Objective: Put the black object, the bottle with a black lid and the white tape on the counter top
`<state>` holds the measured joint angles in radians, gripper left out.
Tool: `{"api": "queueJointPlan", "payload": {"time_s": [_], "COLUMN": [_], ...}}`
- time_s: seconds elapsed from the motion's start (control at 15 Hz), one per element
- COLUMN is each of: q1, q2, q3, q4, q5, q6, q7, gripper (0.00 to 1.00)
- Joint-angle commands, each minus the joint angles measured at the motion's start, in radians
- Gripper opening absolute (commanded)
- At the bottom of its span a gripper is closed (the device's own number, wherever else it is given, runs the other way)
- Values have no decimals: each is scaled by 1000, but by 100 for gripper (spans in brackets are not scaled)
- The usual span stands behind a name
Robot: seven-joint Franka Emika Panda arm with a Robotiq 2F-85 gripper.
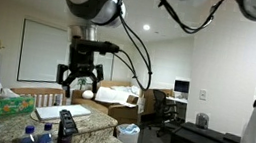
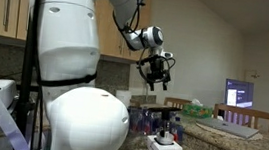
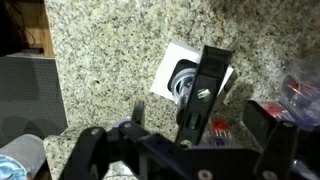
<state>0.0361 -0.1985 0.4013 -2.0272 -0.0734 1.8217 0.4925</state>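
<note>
Gripper (image 1: 80, 78) spread wide, empty, hanging high over speckled granite bench (image 3: 110, 50) | small black oblong level with green bubble vials on bench straight below, between the fingers; in wrist view its length runs nearly square to their closing line | likely next: vertical descent.

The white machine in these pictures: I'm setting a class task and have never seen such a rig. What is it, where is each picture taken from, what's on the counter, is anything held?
It is a robot arm ending in a two-fingered gripper. Two cameras stand in the room; the third sits on the wrist, looking down. On the counter top are the black object, a blue-capped bottle and a white square piece with a round part. The gripper hangs open, holding nothing.
</note>
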Motion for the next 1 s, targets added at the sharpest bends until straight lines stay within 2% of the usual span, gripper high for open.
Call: {"api": "queueJointPlan", "payload": {"time_s": [0.0,0.2,0.47,0.73,0.93], "q1": [48,113,176,194,193], "q2": [240,325,358,366,371], "q3": [-26,-85,-155,-194,-209], "q4": [201,271,308,325,329], "q5": [9,5,28,26,3], "q6": [-53,-65,-85,-118,-106], "q7": [187,355,532,610,584], "gripper": [100,100,100,100,100]}}
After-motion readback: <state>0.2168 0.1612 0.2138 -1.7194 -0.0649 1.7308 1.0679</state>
